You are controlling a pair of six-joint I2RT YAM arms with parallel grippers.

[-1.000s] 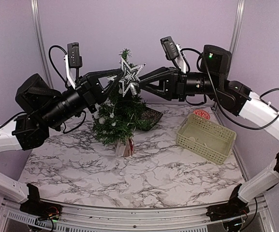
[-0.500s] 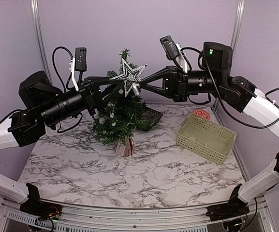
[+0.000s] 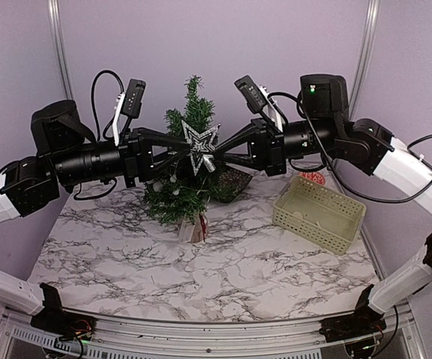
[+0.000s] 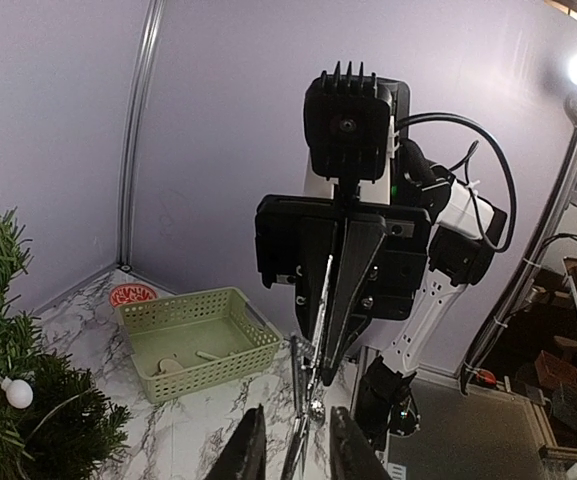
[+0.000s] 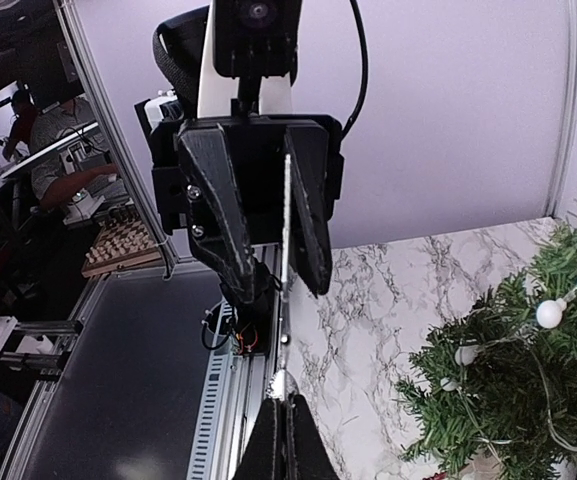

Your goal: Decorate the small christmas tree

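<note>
The small christmas tree (image 3: 177,193) stands near the middle of the marble table, with white balls (image 5: 546,313) on its branches. It also shows in the wrist views (image 4: 8,420) (image 5: 528,400). A silver glitter star (image 3: 201,144) hangs in the air in front of the tree's upper half. My right gripper (image 3: 218,154) comes in from the right and is shut on the star's edge (image 5: 283,400). My left gripper (image 3: 182,150) faces it from the left. Its fingers (image 4: 251,445) stand apart on either side of the edge-on star (image 4: 301,405), with gaps showing.
A pale green basket (image 3: 344,224) (image 4: 143,312) sits at the right with small items in it. A red round piece (image 3: 314,177) lies behind it. A dark tray (image 3: 234,183) is behind the tree, and a red and white ornament (image 3: 197,228) lies by its base.
The star passed from left to right: my right gripper shut on it and my left gripper opened. Both arms sank, bringing the star down from near the treetop.
</note>
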